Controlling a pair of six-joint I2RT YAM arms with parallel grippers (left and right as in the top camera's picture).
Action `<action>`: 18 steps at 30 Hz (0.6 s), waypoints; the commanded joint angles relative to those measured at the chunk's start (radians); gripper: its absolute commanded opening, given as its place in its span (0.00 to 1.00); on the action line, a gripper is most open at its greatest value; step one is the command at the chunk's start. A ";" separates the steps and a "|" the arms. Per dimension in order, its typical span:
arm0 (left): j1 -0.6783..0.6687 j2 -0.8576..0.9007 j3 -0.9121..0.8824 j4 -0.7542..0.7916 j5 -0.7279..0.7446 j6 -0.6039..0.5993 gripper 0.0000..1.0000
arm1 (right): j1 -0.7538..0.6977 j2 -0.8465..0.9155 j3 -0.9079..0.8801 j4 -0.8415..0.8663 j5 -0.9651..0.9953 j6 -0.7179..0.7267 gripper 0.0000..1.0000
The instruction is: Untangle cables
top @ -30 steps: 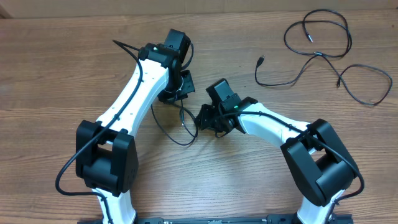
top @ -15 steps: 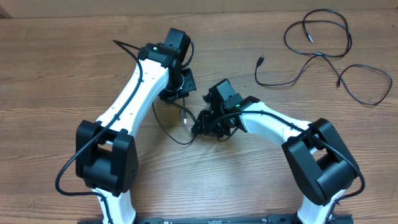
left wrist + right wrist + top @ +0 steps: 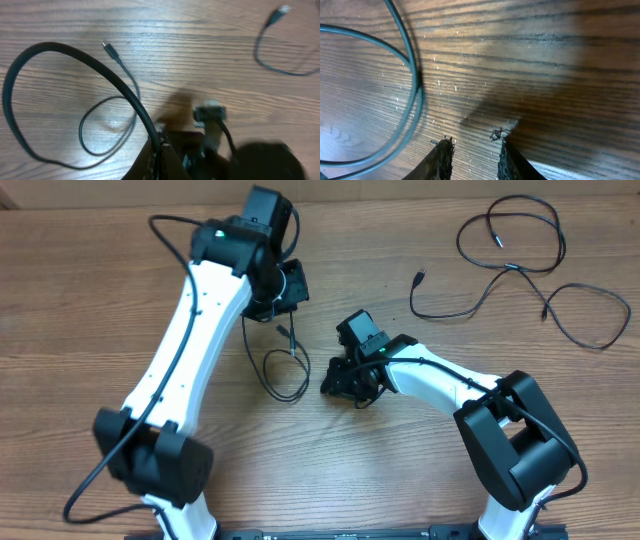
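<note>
Left arm has swung toward 12 o'clock since the earlier frame. Left end effector (image 3: pixel 282 298) pinches one looped cable (image 3: pixel 50 46), counter (image 3: pixel 100 300) centre. Right end effector (image 3: pixel 472 145) slightly spread, empty, 3 o'clock of the loop. Other cables (image 3: pixel 510 268) at 2 o'clock, count unclear.

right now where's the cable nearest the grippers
Overhead view: the looped cable lies between the left gripper and right gripper, away from the other cables at far right.
</note>
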 commanded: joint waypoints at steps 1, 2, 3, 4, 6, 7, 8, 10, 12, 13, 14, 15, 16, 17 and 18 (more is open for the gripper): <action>0.004 -0.080 0.047 -0.022 0.000 0.027 0.04 | -0.004 0.009 -0.007 -0.006 0.077 0.009 0.31; 0.003 -0.095 0.050 -0.023 0.000 0.027 0.04 | -0.004 0.009 -0.007 -0.006 0.080 0.008 0.32; 0.003 -0.117 0.050 -0.021 0.000 0.028 0.04 | -0.004 0.009 -0.007 -0.006 0.087 0.009 0.32; 0.003 -0.132 0.050 -0.018 0.000 0.028 0.04 | -0.004 0.009 -0.007 -0.006 0.095 0.012 0.33; 0.004 -0.180 0.054 -0.012 0.000 0.047 0.04 | -0.004 0.009 -0.007 -0.006 0.106 0.022 0.33; 0.004 -0.205 0.060 -0.011 -0.002 0.061 0.04 | -0.004 0.009 -0.007 -0.006 0.106 0.024 0.33; 0.004 -0.227 0.068 -0.011 -0.010 0.068 0.04 | -0.004 0.009 -0.007 -0.006 0.106 0.028 0.33; 0.004 -0.277 0.083 -0.012 -0.035 0.071 0.04 | -0.004 0.009 -0.007 -0.005 0.106 0.031 0.34; 0.004 -0.333 0.089 -0.010 -0.046 0.071 0.04 | -0.004 0.009 -0.007 -0.002 0.106 0.031 0.37; 0.004 -0.357 0.089 -0.008 -0.046 0.071 0.04 | -0.005 0.009 -0.007 0.000 0.106 0.031 0.38; 0.004 -0.380 0.089 -0.009 -0.050 0.071 0.04 | -0.005 0.009 -0.007 0.002 0.105 0.031 0.38; 0.004 -0.398 0.089 -0.011 -0.051 0.071 0.04 | -0.005 0.009 -0.007 0.006 0.105 0.031 0.39; 0.004 -0.415 0.089 -0.017 -0.053 0.071 0.04 | -0.005 0.009 -0.007 0.010 0.105 0.031 0.42; 0.004 -0.428 0.089 -0.026 -0.053 0.071 0.04 | -0.005 0.009 -0.007 0.014 0.105 0.031 0.43; 0.004 -0.436 0.089 -0.039 -0.056 0.071 0.04 | -0.005 0.009 -0.006 0.019 0.105 0.031 0.44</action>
